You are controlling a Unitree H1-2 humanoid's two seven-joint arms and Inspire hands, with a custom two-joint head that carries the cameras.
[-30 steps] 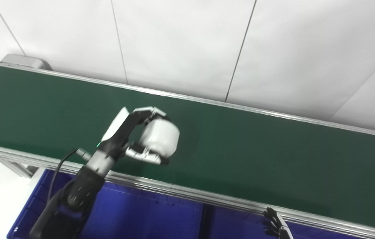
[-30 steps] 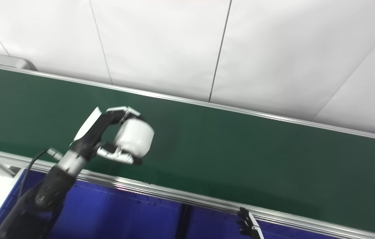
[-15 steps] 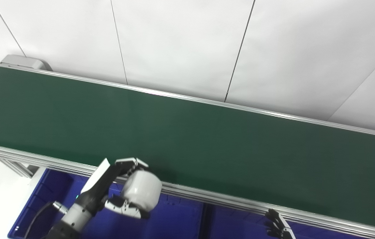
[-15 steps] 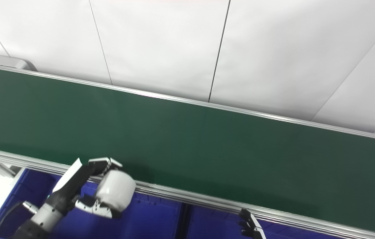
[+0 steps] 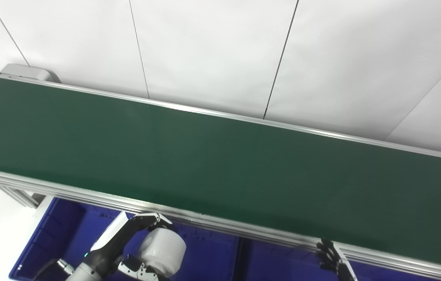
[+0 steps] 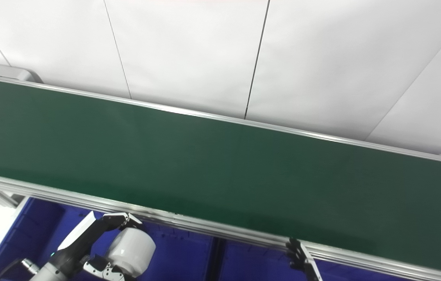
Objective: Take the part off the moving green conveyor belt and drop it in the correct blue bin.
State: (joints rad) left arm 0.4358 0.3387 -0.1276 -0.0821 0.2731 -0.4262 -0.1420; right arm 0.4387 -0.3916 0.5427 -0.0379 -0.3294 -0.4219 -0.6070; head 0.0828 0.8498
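Left hand (image 5: 126, 249) grips white part (image 5: 162, 251) over blue bin (image 5: 48, 238), apparently.

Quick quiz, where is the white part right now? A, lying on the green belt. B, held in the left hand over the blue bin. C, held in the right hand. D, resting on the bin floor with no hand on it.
B: the left hand is closed around the white part above the blue bin, below the green belt.
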